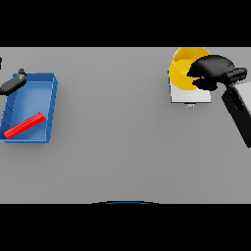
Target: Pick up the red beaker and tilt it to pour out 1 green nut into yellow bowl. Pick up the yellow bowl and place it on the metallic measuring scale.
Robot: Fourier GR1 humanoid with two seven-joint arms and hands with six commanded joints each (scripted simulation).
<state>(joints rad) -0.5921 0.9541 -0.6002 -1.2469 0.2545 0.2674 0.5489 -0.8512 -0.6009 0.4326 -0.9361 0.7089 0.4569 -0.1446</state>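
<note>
The yellow bowl [182,68] sits at the far right, on or just over the metallic measuring scale [190,94], and looks slightly tilted. My right hand [212,71] is curled round the bowl's right rim and covers that side. The red beaker [24,125] lies on its side in the blue tray [47,83] at the left. My left hand [13,83] is at the tray's far left corner, fingers straight and holding nothing, well apart from the beaker. No green nut shows.
The blue tray stands near the table's left edge. The scale is close to the far right of the table. My right forearm [238,110] slants down along the right edge.
</note>
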